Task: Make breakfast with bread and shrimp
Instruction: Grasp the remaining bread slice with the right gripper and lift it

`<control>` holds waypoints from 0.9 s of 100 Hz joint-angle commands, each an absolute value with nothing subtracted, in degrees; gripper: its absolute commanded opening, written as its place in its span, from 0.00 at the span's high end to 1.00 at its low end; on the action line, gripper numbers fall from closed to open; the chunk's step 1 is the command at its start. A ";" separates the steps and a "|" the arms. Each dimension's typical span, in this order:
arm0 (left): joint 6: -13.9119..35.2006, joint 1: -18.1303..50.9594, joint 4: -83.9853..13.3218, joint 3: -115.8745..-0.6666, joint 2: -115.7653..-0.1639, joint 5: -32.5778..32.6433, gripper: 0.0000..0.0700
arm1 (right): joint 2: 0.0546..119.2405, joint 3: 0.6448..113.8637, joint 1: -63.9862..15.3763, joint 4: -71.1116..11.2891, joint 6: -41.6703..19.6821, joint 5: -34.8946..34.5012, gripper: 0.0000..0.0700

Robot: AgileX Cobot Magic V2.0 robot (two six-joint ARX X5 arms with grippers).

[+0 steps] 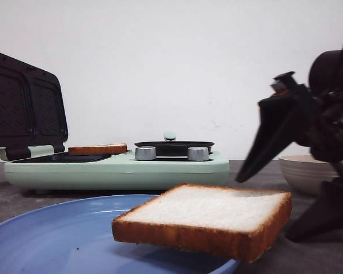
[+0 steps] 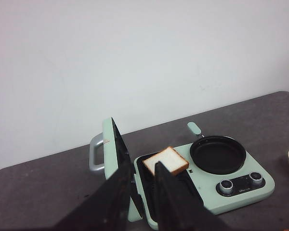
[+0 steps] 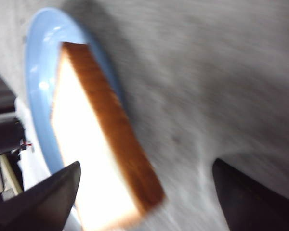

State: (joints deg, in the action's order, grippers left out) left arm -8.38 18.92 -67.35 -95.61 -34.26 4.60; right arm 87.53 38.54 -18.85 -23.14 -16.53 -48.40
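One bread slice (image 1: 211, 214) lies flat on the near right rim of a blue plate (image 1: 46, 240), overhanging it. My right gripper (image 1: 263, 208) is open wide just right of that slice, one finger above and one lower by the table. The right wrist view is blurred and shows this bread (image 3: 86, 159) and the plate (image 3: 38, 72), with the right gripper (image 3: 147, 166) straddling the slice's crust corner without touching it. A second bread slice (image 1: 97, 149) rests on the open sandwich maker's lower plate. My left gripper (image 2: 142, 166) is held well back from that bread (image 2: 166, 161), slightly open and empty. The shrimp is barely in view, in a bowl at the right.
The mint-green sandwich maker (image 1: 120, 168) stands at the back left with its dark lid (image 1: 26, 108) raised. A black pan (image 1: 174, 148) sits on its right half behind two knobs. A beige bowl (image 1: 303, 171) stands at the right, behind my right arm.
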 commanded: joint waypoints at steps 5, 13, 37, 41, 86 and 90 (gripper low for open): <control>-8.27 19.09 -66.87 -96.57 -34.57 4.95 0.98 | 90.72 38.20 -20.40 -22.39 -17.82 -46.46 0.23; -8.29 19.09 -66.87 -96.57 -34.57 4.95 0.98 | 90.89 38.20 -21.28 -22.06 -17.82 -46.46 0.40; -8.38 19.16 -66.83 -96.57 -34.57 4.97 0.98 | 90.83 38.30 -21.63 -21.50 -17.74 -46.50 1.00; -8.49 19.16 -66.81 -96.57 -34.57 4.95 0.98 | 90.56 38.35 -21.63 -21.61 -17.98 -46.50 1.00; -8.58 19.16 -66.37 -96.57 -34.57 4.95 0.98 | 81.45 47.09 -22.48 -25.69 -22.15 -46.54 1.00; -8.67 19.16 -66.37 -96.57 -34.57 4.95 0.98 | 81.19 48.71 -22.81 -26.11 -22.39 -46.61 1.00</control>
